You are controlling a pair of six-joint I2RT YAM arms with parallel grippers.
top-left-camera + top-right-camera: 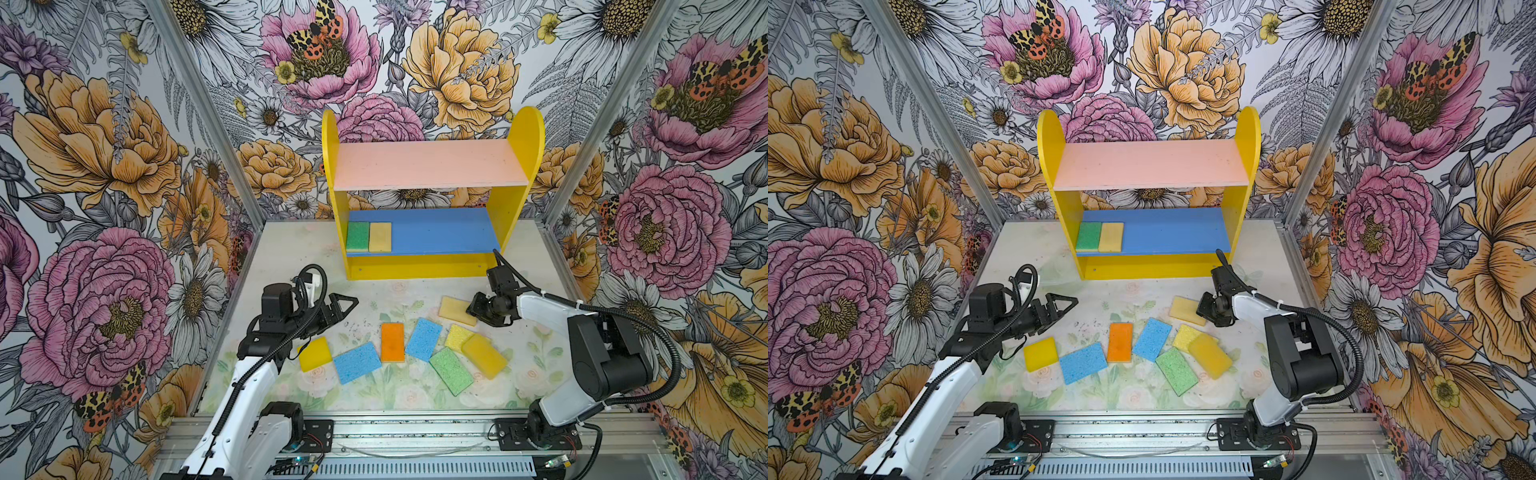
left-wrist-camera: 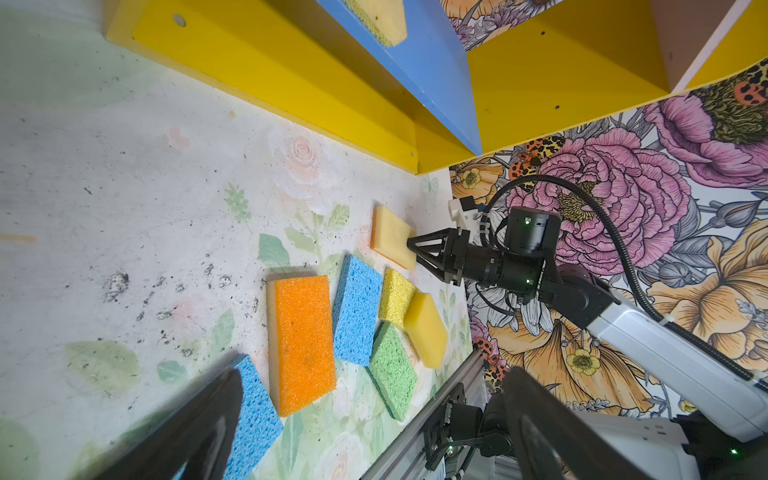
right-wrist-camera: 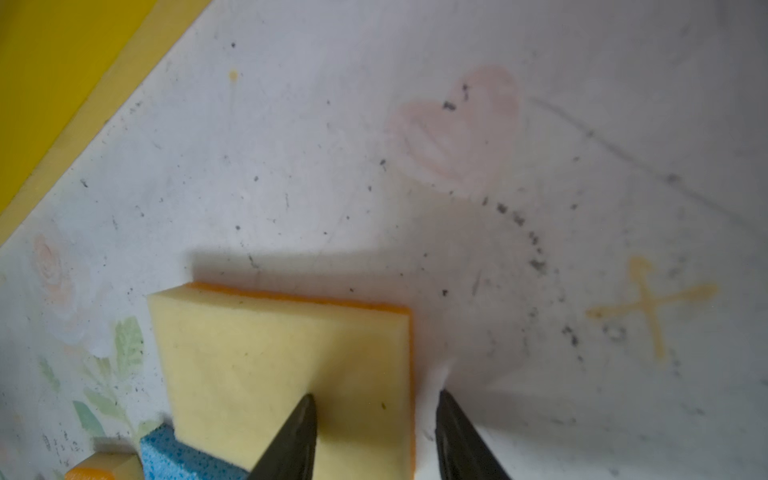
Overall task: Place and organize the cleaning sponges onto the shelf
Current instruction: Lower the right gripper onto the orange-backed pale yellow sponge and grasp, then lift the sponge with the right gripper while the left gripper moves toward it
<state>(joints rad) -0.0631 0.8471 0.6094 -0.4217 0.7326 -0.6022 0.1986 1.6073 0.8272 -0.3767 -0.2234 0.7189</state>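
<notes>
The shelf (image 1: 432, 164) stands at the back; its blue lower board holds a green sponge (image 1: 358, 236) and a pale tan one (image 1: 380, 237) side by side at the left end. Several cleaning sponges lie loose on the table in front, among them an orange sponge (image 1: 392, 342). My right gripper (image 1: 471, 309) is down at a pale tan sponge with an orange underside (image 3: 286, 365). Its jaws stand narrowly apart astride that sponge's edge: one fingertip (image 3: 305, 409) is over the top face, the other beside it on the table. My left gripper (image 1: 351, 305) hovers wide open and empty above the table's left part.
The loose row holds a yellow sponge (image 1: 314, 354), two blue ones (image 1: 357, 362) (image 1: 424, 338), a textured yellow one (image 1: 457, 336), a smooth yellow one (image 1: 484, 356) and a green one (image 1: 451, 371). Floral walls close in the sides. A metal rail (image 1: 415, 430) runs along the front.
</notes>
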